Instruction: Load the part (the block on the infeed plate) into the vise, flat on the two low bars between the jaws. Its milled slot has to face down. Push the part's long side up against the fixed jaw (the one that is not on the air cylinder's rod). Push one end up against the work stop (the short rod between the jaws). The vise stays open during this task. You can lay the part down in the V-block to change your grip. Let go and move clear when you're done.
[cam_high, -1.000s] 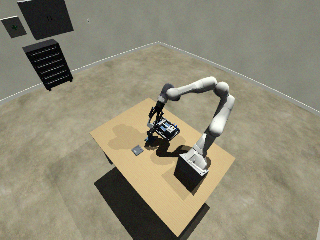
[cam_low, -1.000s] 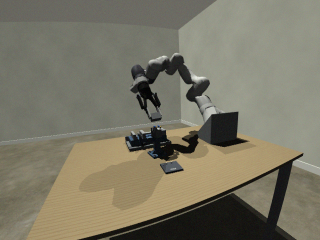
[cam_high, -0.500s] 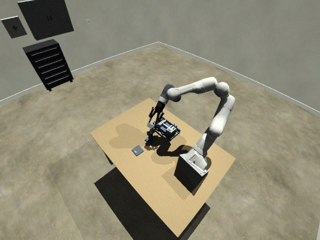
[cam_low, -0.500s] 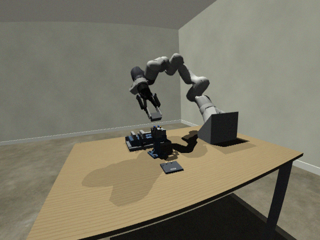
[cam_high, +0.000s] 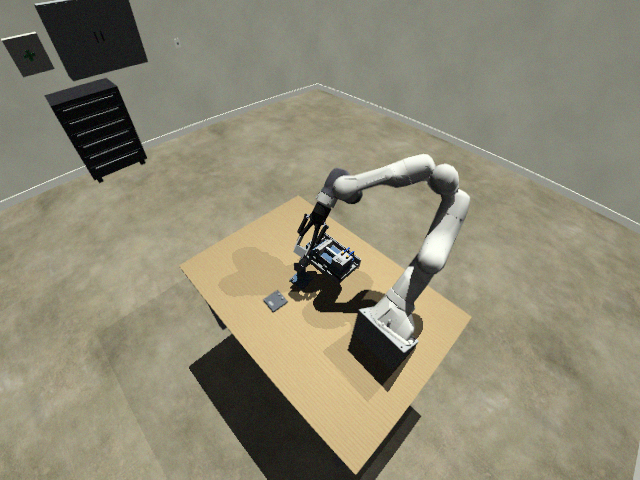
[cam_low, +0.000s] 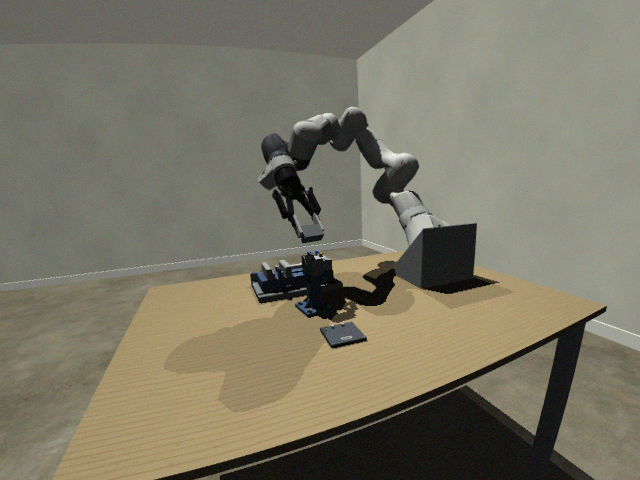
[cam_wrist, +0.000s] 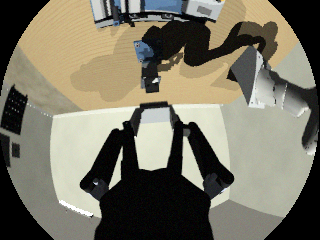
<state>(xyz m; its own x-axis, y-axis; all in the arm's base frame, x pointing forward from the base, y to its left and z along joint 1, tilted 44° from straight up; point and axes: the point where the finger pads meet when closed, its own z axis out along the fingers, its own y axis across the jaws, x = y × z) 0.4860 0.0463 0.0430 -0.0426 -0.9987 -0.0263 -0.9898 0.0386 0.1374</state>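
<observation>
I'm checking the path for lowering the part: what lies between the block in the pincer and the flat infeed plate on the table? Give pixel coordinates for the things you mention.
In the exterior view, the V-block stand (cam_low: 316, 289) lies between the block (cam_low: 312, 232) and the infeed plate (cam_low: 343, 334).

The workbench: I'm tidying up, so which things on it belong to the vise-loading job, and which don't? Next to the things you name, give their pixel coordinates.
Job:
- gripped block (cam_low: 312, 232) (cam_wrist: 155, 116)
- vise (cam_high: 324, 254) (cam_low: 276, 283)
- V-block stand (cam_low: 316, 294)
- infeed plate (cam_high: 275, 300) (cam_low: 343, 334)
- robot arm (cam_high: 444, 227) (cam_low: 395, 173)

Lying about:
- nothing I can make out
</observation>
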